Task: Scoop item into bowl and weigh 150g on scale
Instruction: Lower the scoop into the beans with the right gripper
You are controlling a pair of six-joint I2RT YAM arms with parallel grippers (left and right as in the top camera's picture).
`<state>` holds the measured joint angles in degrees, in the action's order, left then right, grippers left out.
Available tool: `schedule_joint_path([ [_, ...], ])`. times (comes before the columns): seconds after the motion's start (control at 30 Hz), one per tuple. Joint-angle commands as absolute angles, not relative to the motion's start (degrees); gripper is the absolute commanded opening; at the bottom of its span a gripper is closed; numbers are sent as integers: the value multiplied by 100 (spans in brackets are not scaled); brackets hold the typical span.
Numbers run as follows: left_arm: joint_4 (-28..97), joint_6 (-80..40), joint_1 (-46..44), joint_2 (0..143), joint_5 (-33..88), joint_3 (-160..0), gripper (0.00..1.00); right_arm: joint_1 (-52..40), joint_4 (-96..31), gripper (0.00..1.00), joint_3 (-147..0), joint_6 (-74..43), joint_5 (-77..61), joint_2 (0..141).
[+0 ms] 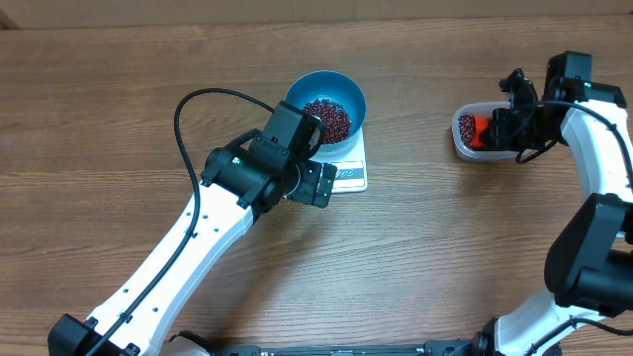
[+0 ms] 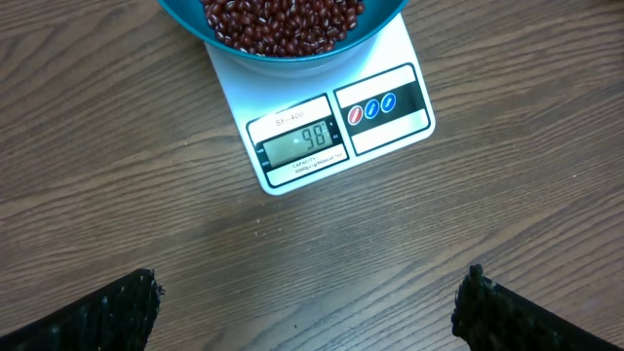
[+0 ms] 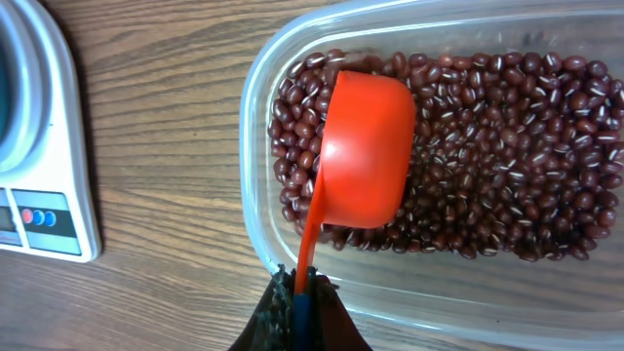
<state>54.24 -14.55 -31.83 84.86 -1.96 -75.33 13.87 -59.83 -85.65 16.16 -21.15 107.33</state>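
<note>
The left end effector [image 2: 312, 281] hangs released, its fingers spread wide over the bare table [image 2: 117, 146]. Just ahead of it lies the white scale [image 2: 234, 88], display lit and facing it. On the scale's far part sits the blue bowl [image 1: 326, 84], partly filled with red-brown beans [image 2: 283, 19]. The right end effector [image 3: 302, 297] is clenched on the handle of a red scoop [image 3: 366, 151]. The scoop's cup reaches forward into a clear tub [image 3: 255, 127], its rounded back up, resting on the beans there. The scale and bowl stand well off to this end effector's left.
</note>
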Motion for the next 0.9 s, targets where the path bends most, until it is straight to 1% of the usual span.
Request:
schedule_joint_path([
  [0.0,5413,-1372,-3179,8438,-252,-7498,99,1433,-5994,4,-8549,1811,-2580,10739],
  [0.67,5413,-1372,-3179,8438,-252,-7498,99,1450,-6097,3,-8545,1804,-2589,11039],
  [0.87,5413,-1372,-3179,8438,-252,-7498,99,1695,-6099,4,-8545,1809,-3330,11039],
])
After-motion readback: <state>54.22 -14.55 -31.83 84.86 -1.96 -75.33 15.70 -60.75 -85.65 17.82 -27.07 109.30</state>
